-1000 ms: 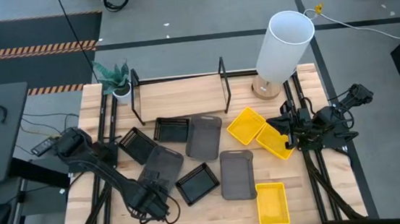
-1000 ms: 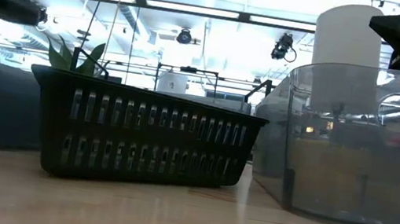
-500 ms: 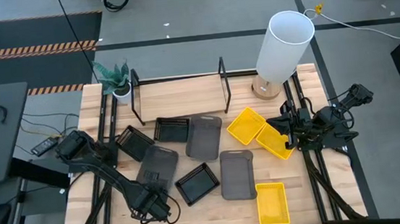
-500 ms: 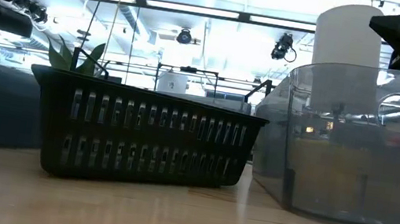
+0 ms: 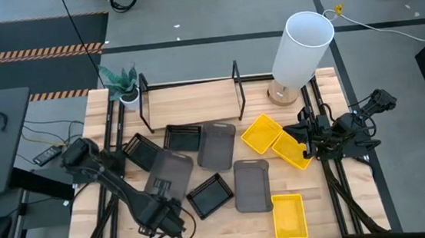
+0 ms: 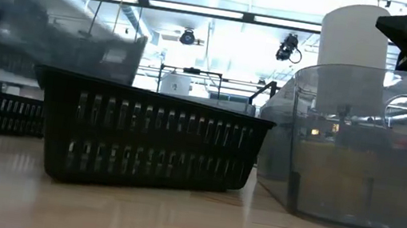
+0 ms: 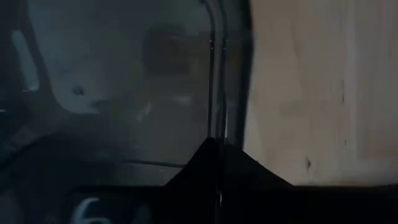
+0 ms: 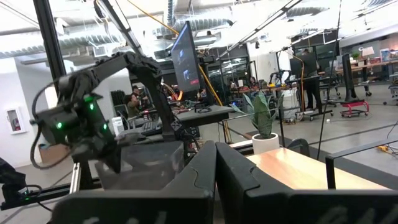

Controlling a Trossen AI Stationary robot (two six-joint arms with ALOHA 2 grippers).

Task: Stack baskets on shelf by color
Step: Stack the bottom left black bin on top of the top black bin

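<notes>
Because the shelf (image 5: 191, 101) sits well beyond my left pincer (image 5: 161, 213), I've got it clamped on a grey basket's (image 5: 169, 171) near rim, tilted clear of the table (image 5: 229, 225); the right pincer (image 8: 216, 163) waits closed.

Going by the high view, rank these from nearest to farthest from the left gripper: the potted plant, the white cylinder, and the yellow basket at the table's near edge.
Measured from the left gripper, at the table's front left:
1. Yellow basket at the near edge, across the front to the right.
2. Potted plant, at the back left corner beside the shelf.
3. White cylinder, at the back right corner, diagonally opposite.
</notes>
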